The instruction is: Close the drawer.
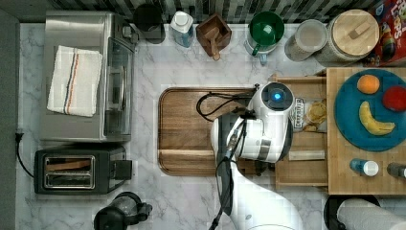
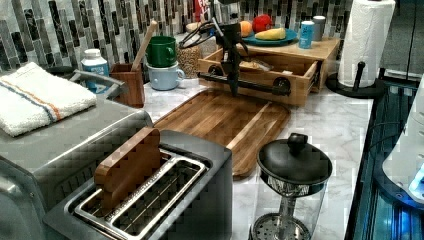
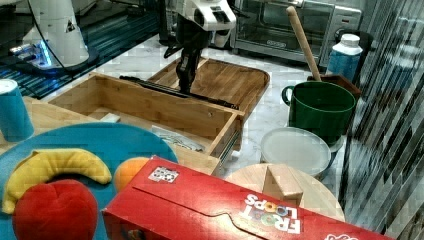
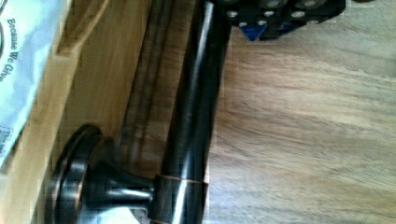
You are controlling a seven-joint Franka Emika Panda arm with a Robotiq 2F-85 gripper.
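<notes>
The drawer (image 2: 260, 75) stands pulled out from beneath the flat wooden top (image 2: 295, 49) that bears the blue plate (image 2: 272, 39), its front panel projecting over the marble surface (image 2: 330, 125) and reaching the near edge of the cutting board (image 2: 225, 122). In the right view the open box shows its pale bottom with a paper packet (image 3: 177, 139) lying inside, and a side runner is exposed, so the drawer is well short of closed. A dark bar handle (image 2: 245, 84) runs along the front panel on two round mounts. The tool (image 2: 233, 85) hangs vertically at this handle; in the left view its tip lies level with the bar, and in the wrist view the bar (image 4: 194, 116) passes directly under the tool's dark body, with the cutting board's grain to one side and the drawer front to the other. The tool's fingers are closed. The step in hand appears to be the push at the handle. This move probably calls for a straight horizontal drive toward the wooden top, in line with the runners, with contact kept square on the bar or front panel so that the drawer does not skew and bind.
</notes>
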